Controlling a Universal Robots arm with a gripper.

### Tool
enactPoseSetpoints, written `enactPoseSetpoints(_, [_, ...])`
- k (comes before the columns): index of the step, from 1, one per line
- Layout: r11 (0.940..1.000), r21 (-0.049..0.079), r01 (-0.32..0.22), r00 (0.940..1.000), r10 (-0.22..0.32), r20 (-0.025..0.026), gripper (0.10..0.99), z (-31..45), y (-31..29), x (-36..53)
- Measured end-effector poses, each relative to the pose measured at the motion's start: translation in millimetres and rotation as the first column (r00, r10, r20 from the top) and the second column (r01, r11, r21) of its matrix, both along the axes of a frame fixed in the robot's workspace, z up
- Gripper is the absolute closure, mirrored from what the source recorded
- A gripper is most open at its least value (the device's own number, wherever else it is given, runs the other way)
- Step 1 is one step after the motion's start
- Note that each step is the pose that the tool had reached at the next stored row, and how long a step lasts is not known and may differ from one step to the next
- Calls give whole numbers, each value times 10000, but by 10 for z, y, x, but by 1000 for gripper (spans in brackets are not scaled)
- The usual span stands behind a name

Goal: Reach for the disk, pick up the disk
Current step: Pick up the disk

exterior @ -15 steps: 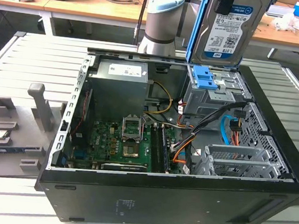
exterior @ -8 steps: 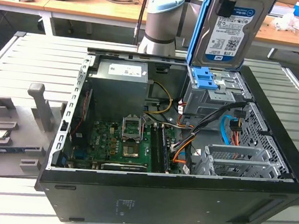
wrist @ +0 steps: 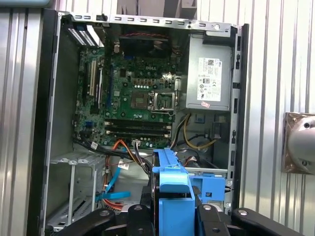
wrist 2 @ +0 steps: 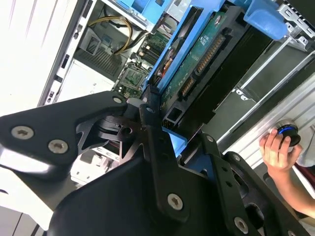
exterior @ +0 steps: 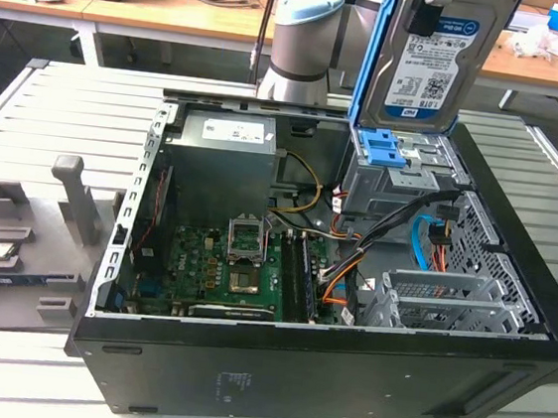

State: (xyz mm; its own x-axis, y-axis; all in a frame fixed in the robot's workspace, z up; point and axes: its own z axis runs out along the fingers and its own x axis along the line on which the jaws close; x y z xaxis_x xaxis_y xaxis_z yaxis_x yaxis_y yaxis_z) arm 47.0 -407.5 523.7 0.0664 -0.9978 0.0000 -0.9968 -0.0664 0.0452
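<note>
The disk [exterior: 428, 70], a silver hard drive with a blue-and-white label and a blue rail along its edge, hangs upright above the open computer case's drive bay at the back of the exterior view. My gripper [exterior: 427, 7] is shut on its upper end. In the second wrist view the black fingers [wrist 2: 152, 128] clamp the disk [wrist 2: 202, 54], whose green circuit-board side and blue rails face the camera. In the first wrist view the disk's blue rail [wrist: 170, 177] sits between the two finger links of my gripper [wrist: 172, 214], high over the case.
Below lies the open black computer case [exterior: 322, 373] with its motherboard [exterior: 223, 263], power supply [exterior: 225, 153], orange and blue cables [exterior: 426, 239] and a bright blue clip [exterior: 380, 148] on the drive bay. A grey fixture [exterior: 16, 241] holds small parts at the exterior view's left. A person's hand [wrist 2: 275, 150] rests on a knob.
</note>
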Motion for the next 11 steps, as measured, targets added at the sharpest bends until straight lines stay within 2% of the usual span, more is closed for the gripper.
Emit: enactPoseSetpoints(11, [10000,0,1,10000,-1,0,718,0,-115,2])
